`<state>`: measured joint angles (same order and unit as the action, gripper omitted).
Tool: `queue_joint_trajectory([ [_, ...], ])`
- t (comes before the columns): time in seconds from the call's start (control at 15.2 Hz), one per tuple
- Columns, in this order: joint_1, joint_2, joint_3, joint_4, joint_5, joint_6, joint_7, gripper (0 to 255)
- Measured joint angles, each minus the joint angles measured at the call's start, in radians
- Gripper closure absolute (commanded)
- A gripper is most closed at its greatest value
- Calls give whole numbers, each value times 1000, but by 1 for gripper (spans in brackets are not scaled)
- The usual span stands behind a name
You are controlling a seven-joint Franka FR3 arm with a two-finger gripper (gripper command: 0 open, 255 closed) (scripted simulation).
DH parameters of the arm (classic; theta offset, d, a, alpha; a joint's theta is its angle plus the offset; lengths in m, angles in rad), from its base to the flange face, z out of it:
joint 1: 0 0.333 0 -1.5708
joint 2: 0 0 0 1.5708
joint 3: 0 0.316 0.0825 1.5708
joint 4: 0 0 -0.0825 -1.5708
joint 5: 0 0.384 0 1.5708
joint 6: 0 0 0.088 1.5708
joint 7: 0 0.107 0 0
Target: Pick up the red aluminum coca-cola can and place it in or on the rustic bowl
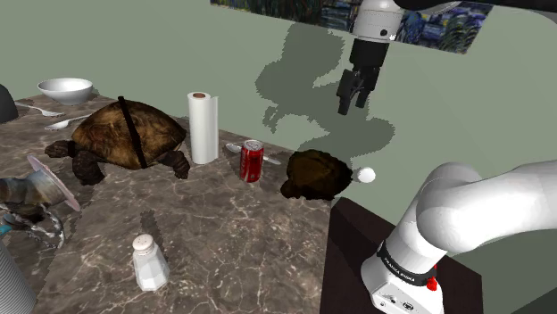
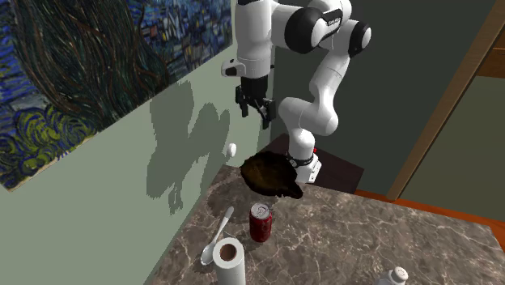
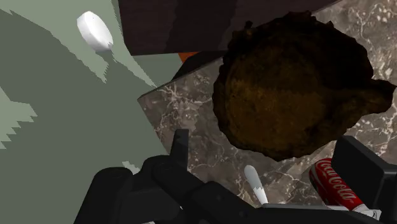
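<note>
As I look down from the shoulder camera, the dark marbled counter [image 1: 223, 223] takes most of the scene, backed by a pale green wall [image 1: 223, 53] that carries a swirling blue painting [image 2: 73, 73]. My white arm [image 2: 324, 81] rises from its dark stand [image 1: 353, 259] and bends over the counter's near end. A big brown turtle figure [image 1: 125, 134] sits well to nine o'clock of the other things.

The rustic bowl [image 1: 314, 174], dark brown and rough-edged, rests on the counter just beside the stand, against the wall. A white paper towel roll [image 1: 203, 127] stands upright at ten o'clock of the can, and a white bowl [image 1: 64, 89] sits far off at ten o'clock of the turtle.

The gripper [image 1: 353, 107] hangs in the air at one o'clock of the rustic bowl, high above it, fingers [image 3: 180, 143] spread apart and holding nothing.

The red Coca-Cola can [image 1: 252, 161] stands upright on the counter at nine o'clock of the rustic bowl, near it but not touching. Through the wrist camera I see the can close by one finger, beside the bowl.

A white shaker [image 1: 149, 262] stands between seven and eight o'clock of the can. A white spoon [image 2: 220, 235] lies between can and roll. A small white oval knob [image 1: 365, 175] sticks out of the wall at three o'clock of the rustic bowl.
</note>
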<state>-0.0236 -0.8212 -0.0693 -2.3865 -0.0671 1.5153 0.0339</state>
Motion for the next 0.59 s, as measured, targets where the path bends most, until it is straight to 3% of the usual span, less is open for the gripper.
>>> queue_joint_trajectory([
  [0.2, 8, 19, 12, -9, 10, 30, 11, 0],
  [0.59, 52, 152, 82, -17, 63, 183, 75, 0],
])
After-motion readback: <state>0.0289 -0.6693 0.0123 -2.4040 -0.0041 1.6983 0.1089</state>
